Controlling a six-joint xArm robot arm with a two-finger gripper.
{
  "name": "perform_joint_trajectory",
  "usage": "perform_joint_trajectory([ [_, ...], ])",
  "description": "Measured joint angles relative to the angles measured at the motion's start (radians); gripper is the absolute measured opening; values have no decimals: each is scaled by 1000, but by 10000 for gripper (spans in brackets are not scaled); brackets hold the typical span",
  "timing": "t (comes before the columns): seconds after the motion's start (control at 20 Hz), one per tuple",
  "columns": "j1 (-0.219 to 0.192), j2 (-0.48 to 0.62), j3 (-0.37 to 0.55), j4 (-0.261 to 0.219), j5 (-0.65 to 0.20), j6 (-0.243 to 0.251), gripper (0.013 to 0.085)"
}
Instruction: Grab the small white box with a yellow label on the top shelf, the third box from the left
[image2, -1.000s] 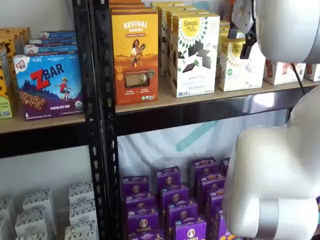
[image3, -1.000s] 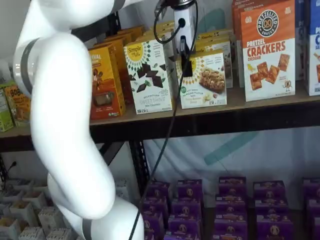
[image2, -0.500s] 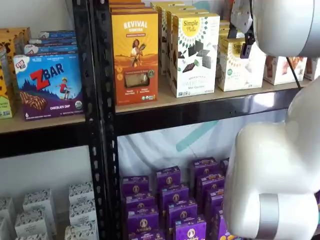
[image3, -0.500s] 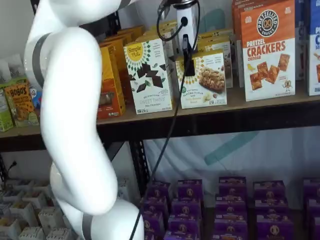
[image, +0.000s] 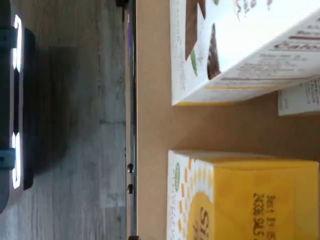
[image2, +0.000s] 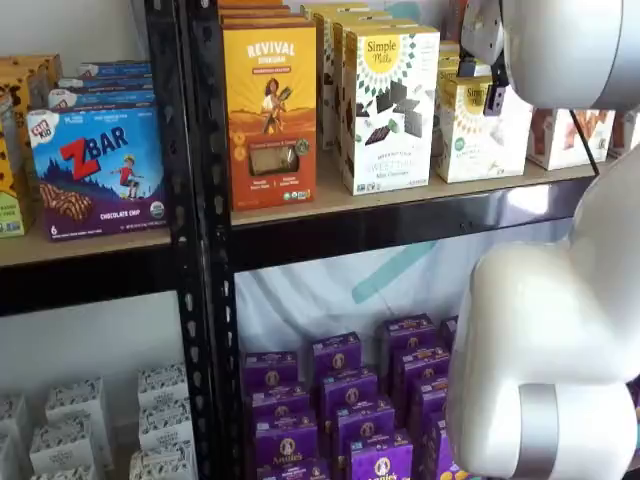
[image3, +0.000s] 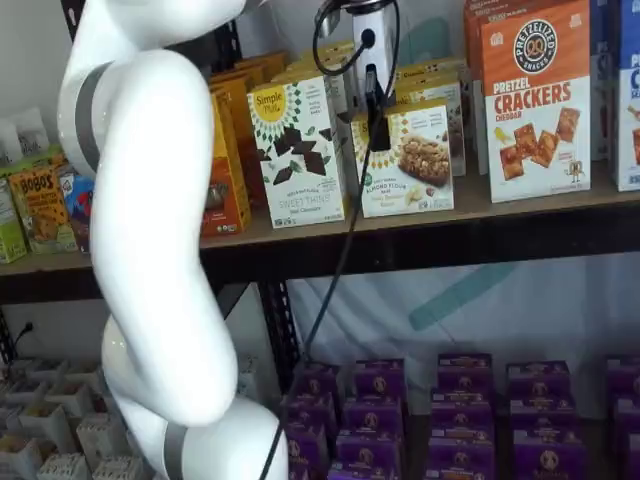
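Since 1 s ago the white arm sits further right in a shelf view; black-fingered gripper (image3: 378, 122) barely shifts, finger state unclear (side-on). Short cream-white carton w/ yellow sun logo (image3: 413, 160) stands on the tan wooden top shelf (image3: 520, 195), beside tall white choc-squares carton (image3: 297, 152).

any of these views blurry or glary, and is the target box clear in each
Wrist view: turned sideways, soft close-up blur on the small white box; white glare strips on a dark object on the floor. Shelf views: the box is readable, partly behind the gripper; a bright reflection on the top shelf beam.
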Motion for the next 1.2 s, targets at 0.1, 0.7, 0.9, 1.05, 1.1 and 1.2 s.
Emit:
perform_joint_trajectory([
  [0.1, 4, -3, 10, -14, -5, 2, 850],
  [0.7, 1, -18, 56, -19, -35, -4, 810],
  [0.9, 0, -24, 64, -15, -41, -4, 690],
  [1.05, 1, -27, 68, -15, -45, -4, 650],
  [1.1, 1, -27, 70, -16, -46, -4, 650],
  [1.2, 1, -28, 71, -18, -47, -4, 650],
])
